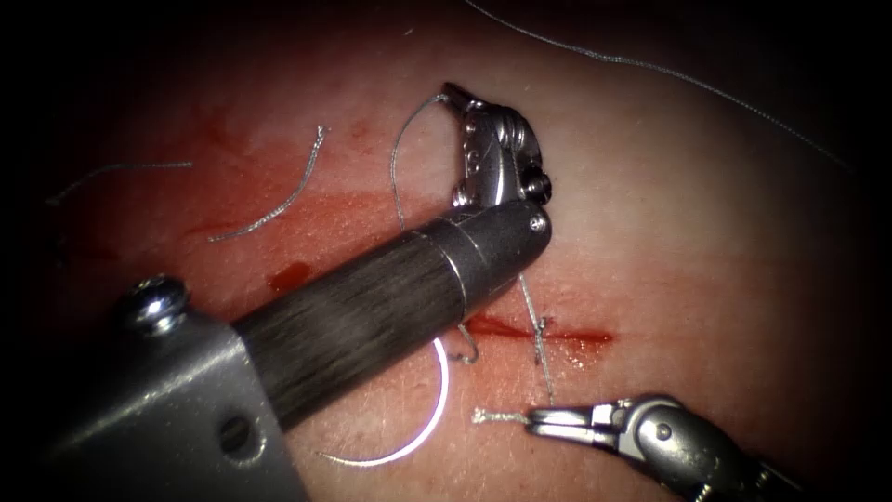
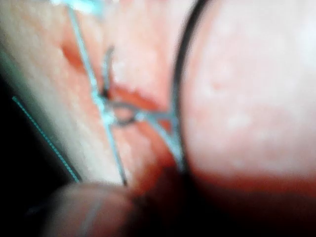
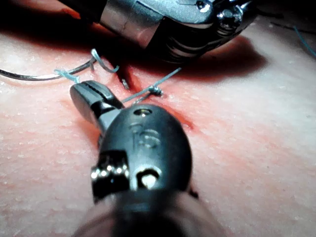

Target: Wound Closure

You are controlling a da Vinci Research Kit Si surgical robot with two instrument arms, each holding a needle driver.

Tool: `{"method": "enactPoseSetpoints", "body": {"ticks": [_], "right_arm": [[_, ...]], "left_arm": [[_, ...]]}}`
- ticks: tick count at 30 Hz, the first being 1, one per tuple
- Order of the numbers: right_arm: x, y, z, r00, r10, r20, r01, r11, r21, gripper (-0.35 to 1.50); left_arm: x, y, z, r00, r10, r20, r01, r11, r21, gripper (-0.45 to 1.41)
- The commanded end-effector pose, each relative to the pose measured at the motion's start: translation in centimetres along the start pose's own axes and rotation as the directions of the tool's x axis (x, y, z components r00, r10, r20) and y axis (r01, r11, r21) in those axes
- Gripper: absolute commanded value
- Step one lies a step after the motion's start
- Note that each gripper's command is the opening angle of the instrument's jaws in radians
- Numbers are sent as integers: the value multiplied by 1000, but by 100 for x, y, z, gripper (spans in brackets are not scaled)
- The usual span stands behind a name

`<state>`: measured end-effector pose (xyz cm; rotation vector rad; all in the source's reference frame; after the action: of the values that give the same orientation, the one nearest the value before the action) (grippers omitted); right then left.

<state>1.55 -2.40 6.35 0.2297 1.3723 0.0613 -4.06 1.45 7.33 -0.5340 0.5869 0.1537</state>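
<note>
The tissue (image 1: 706,214) is the largest thing in the endoscope view, pink and streaked with red fluid (image 1: 290,276). A short cut (image 1: 544,331) runs across it, with a knotted stitch (image 1: 539,327) crossing it.

The left tool (image 1: 452,95) reaches over the tissue on a long dark shaft, its tip above the cut. Its jaws are pressed together on the thread (image 1: 398,177), which curves down from the tip toward the shaft.

The right tool (image 1: 537,422) comes in below the cut. Its jaws are closed, pinching a short frayed thread end (image 1: 488,417) at their tip; the right wrist view shows the same grip (image 3: 79,89).

The curved needle (image 1: 429,429) lies on the tissue below the cut and left of the right tool, held by neither tool. I cannot tell whether its upper end enters the tissue.

Two cut thread pieces (image 1: 279,206) lie well to the left.
</note>
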Motion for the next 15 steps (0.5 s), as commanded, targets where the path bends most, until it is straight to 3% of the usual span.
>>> {"method": "enactPoseSetpoints", "body": {"ticks": [1,15], "right_arm": [[4,9,5,1000,-7,7,6,1000,25,-35],[-10,-4,6,999,28,18,-30,994,105,-35]], "left_arm": [[0,13,-2,1000,-8,11,8,1000,-12,-45],[-13,22,-6,999,-40,31,40,999,-10,-45]]}}
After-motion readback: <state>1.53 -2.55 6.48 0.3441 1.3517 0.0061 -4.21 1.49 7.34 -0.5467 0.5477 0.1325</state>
